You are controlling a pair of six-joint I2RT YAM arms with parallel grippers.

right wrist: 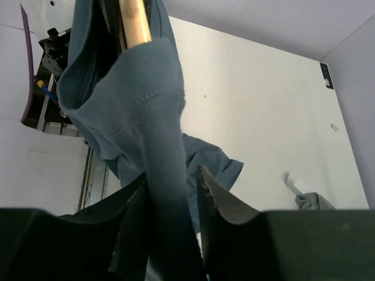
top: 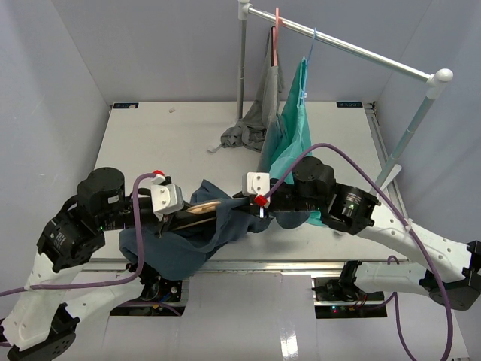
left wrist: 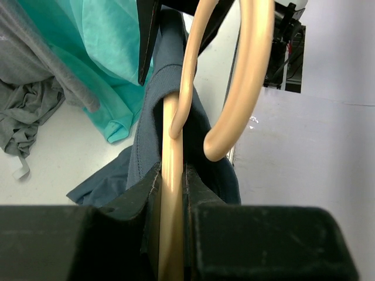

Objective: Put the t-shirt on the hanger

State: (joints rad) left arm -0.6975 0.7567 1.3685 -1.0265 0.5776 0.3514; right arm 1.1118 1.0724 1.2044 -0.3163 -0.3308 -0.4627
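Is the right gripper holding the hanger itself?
No: in the right wrist view the right gripper pinches only t-shirt fabric, and the hanger sits farther off, untouched by it.

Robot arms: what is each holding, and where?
Left jaws: tan wood-coloured hanger, by one shoulder arm. Right jaws: slate-blue cotton t-shirt, by a fold.

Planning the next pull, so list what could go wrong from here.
1. The right gripper pinches only a narrow fold of the t-shirt; a pull might slip it free.
2. Cloth bunches against the hanger near its hook, just beyond the left gripper; it could snag there instead of sliding on.
3. Part of the t-shirt droops past the near edge of the table; that weight may drag it off.
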